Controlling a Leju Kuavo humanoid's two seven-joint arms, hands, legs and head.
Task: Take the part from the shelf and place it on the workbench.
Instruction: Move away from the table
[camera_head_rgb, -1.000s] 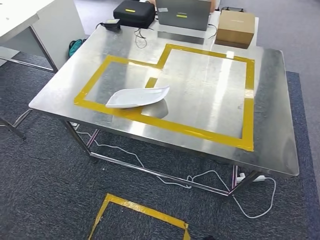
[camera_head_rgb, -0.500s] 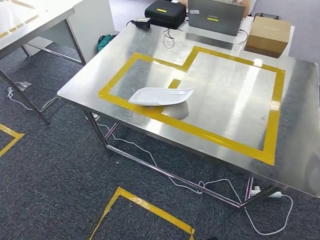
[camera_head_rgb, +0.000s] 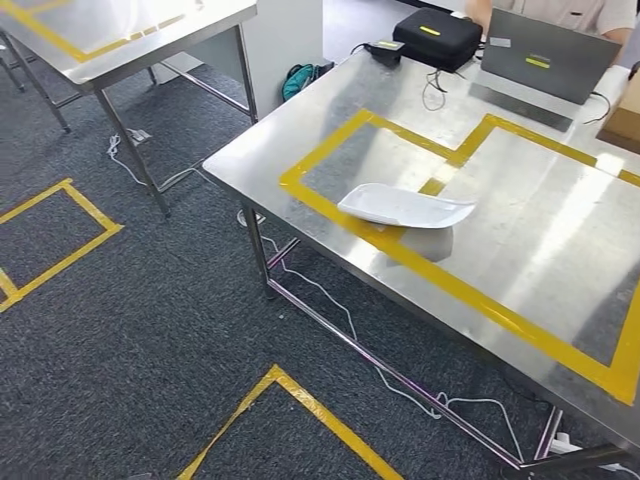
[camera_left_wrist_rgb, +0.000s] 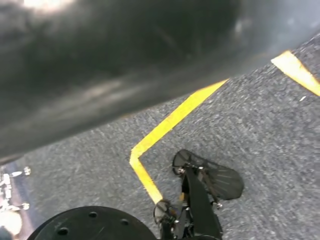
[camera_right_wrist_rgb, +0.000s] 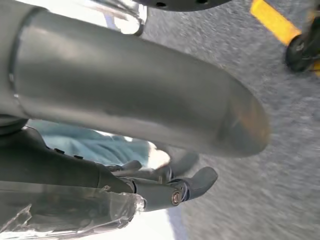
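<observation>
white part (camera_head_rgb: 404, 206) flat on steel worktop (camera_head_rgb: 302, 130) across yellow tape outline (camera_head_rgb: 332, 150), right hand (camera_right_wrist_rgb: 124, 95) with fingers (camera_right_wrist_rgb: 196, 181) extended, grip unclear, left hand state unclear

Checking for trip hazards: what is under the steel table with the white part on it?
Under the steel table a white cable trails over grey carpet past the frame's low rail. The tabletop hides whatever lies further back.

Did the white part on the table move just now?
No. The white part lies across the same stretch of yellow tape on the table as before. The whole picture slid right because the camera turned.
</observation>
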